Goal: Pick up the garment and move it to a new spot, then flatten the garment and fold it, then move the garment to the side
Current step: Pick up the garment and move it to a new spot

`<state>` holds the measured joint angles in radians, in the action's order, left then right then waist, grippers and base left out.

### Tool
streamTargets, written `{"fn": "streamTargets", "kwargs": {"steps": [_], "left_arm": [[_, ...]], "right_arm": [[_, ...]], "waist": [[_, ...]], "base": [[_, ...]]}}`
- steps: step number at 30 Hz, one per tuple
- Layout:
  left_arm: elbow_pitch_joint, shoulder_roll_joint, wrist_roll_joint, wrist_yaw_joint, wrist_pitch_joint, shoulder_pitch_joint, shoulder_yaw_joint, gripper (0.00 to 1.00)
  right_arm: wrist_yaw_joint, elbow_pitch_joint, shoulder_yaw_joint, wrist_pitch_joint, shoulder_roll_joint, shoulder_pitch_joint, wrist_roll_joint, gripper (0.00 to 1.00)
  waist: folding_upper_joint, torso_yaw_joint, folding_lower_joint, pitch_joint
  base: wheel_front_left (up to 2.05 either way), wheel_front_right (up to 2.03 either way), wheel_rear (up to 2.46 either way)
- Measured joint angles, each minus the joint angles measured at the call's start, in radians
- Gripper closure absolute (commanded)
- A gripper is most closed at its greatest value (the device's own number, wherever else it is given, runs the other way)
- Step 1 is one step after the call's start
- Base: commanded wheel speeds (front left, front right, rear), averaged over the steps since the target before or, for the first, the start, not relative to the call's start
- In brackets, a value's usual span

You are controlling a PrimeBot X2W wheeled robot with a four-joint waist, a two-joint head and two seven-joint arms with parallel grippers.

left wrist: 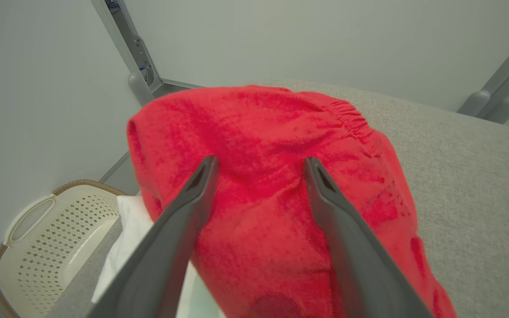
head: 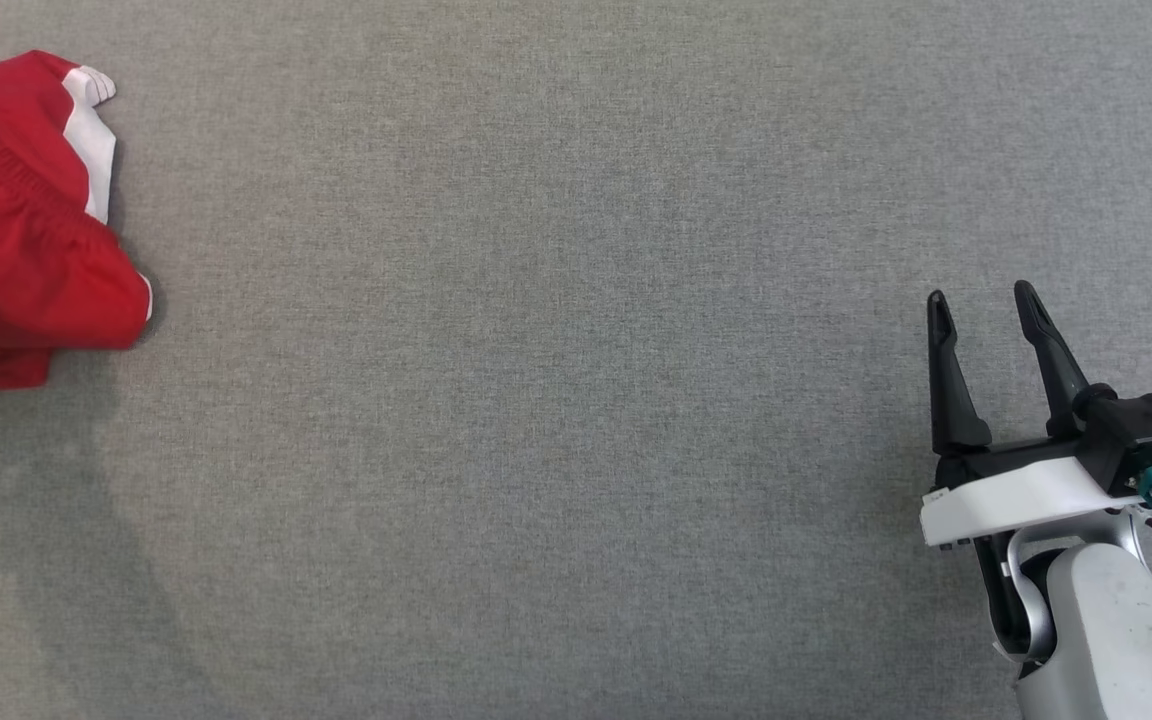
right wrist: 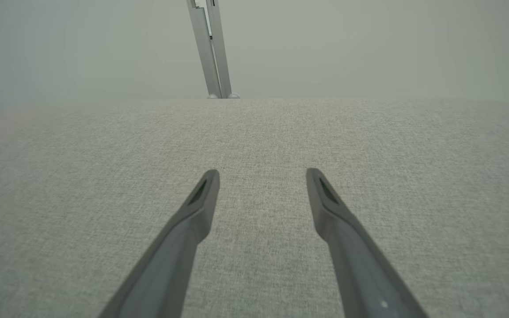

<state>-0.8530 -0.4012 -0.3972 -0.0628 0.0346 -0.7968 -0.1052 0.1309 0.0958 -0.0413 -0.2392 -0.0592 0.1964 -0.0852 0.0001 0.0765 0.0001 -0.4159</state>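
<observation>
– Status on the crumpled red fabric garment w/ white trim (head: pixel 26 230)? Where's it at?

– Far left of the grey fabric-covered table (head: pixel 576 400), bunched in a heap and partly cut off by the head view's left edge. The elastic waistband is showing.

– Left gripper (left wrist: pixel 261 161)?

– It's right over the heap. The two dark fingers are spread wide w/ red cloth behind the gap and nothing pinched btwn them. Can't tell if the tips touch the fabric.

– Right gripper (head: pixel 981 297)?

– Near right, well apart from the garment. It's spread wide too, over bare table, w/ nothing held. The right wrist view (right wrist: pixel 262 173) shows the same: grey cloth btwn the fingers.

– Any containers?

– One: a cream perforated plastic basket (left wrist: pixel 38 229) w/ a brown rim and a handle slot, down beside the table's left edge, below the garment in the left wrist view. What shows of its inside is perforated wall and glossy bottom.

– Anything next to it?

– A white cloth piece (left wrist: pixel 126 238) at the table edge, btwn basket and red heap. Can't tell if it's part of the garment.
</observation>
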Motion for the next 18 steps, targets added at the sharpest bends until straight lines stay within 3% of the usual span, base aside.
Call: {"fn": "streamTargets", "kwargs": {"steps": [7, 8, 9, 10, 18], "left_arm": [[-0.136, 0.006, -0.028, -0.025, -0.134, -0.004, 0.024, 0.0], [-0.145, 0.007, -0.035, -0.027, -0.146, -0.009, 0.025, 0.29], [-0.154, 0.006, -0.038, -0.033, -0.157, -0.015, 0.03, 0.71], [-0.158, 0.006, -0.039, -0.035, -0.161, -0.017, 0.033, 1.0], [-0.185, -0.009, -0.039, -0.044, -0.108, -0.023, 0.047, 1.0]], "right_arm": [[0.0, 0.003, 0.005, 0.0, 0.001, 0.004, 0.002, 0.0], [0.0, 0.003, 0.006, 0.0, 0.001, 0.004, 0.002, 0.0], [0.0, 0.004, 0.008, 0.0, 0.001, 0.004, 0.002, 0.0], [0.0, 0.005, 0.01, 0.0, 0.001, 0.004, 0.002, 0.0], [0.0, 0.014, 0.014, 0.0, 0.002, 0.004, 0.001, 0.0]], "waist": [[0.0, -0.006, -0.0001, 0.008], [0.0, -0.006, -0.0001, 0.009], [0.0, -0.007, -0.0001, 0.01], [0.0, -0.008, -0.0001, 0.011], [0.0, -0.017, -0.0001, 0.028]], "base": [[0.0, 0.0, 0.0], [0.0, 0.0, 0.0], [0.0, 0.0, 0.0], [0.0, 0.0, 0.0], [0.0, 0.0, 0.0]]}}
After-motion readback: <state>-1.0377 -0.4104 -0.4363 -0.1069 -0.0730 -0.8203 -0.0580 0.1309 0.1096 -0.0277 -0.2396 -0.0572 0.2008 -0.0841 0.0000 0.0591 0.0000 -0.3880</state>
